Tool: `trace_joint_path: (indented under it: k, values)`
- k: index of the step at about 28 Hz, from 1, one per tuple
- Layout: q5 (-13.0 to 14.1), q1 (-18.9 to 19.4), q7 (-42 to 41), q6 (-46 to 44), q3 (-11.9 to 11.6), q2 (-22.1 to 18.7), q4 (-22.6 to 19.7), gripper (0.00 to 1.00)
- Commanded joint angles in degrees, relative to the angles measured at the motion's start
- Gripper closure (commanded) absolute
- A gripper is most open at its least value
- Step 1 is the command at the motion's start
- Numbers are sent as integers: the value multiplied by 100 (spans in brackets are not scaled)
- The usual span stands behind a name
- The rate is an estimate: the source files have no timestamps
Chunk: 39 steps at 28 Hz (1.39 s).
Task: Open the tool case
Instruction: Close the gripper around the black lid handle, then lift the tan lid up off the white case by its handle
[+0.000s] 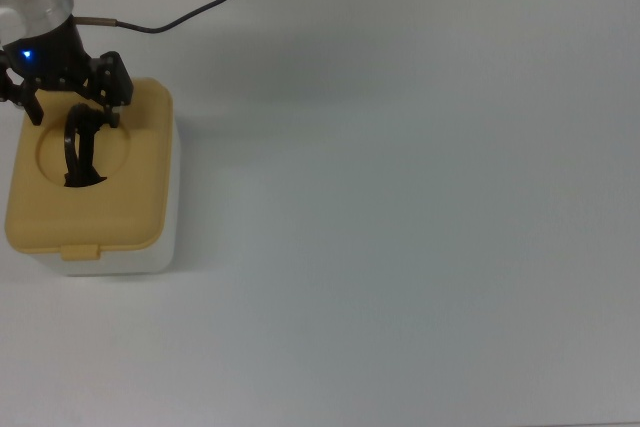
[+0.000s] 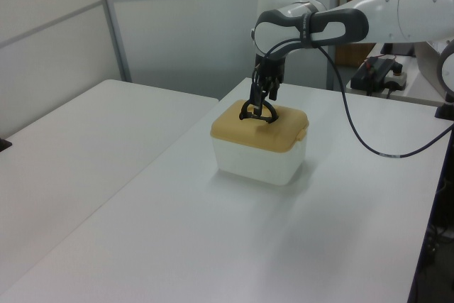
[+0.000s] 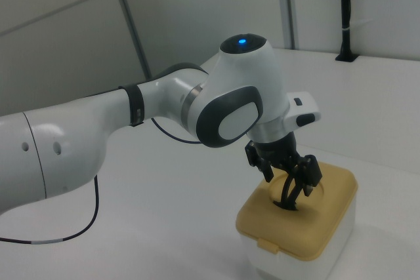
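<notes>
The tool case [image 1: 110, 247] is a white box with a tan-yellow lid [image 1: 135, 182], standing at the top view's left edge. Its black handle [image 1: 80, 147] stands upright in the lid's round recess, and the latch tab [image 1: 82, 252] faces the top view's bottom edge. My gripper [image 1: 75, 115] hangs low over the far end of the handle, open, with one finger on each side of it. The lid lies flat and closed on the box. In the left view the gripper [image 2: 259, 101] sits just above the handle [image 2: 257, 111]. In the right view the gripper [image 3: 292, 185] is over the lid [image 3: 328, 218].
A black cable [image 1: 190, 12] trails from the arm across the table's far edge. The white table [image 1: 400, 197] stretches to the top view's right of the case. A second table [image 2: 78, 140] stands at the left view's left, with equipment [image 2: 379, 69] behind at its right.
</notes>
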Motion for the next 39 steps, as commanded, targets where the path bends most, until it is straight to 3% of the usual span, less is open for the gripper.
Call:
trace_joint_path:
  k: [1, 11, 31, 39]
  values:
    - [165, 32, 66, 73, -23, 80, 98, 40]
    - [165, 23, -469, 73, -23, 229, 352, 100]
    - [182, 14, -690, 29, -14, 177, 422, 100]
    - [516, 32, -672, -340, -14, 1, 818, 100]
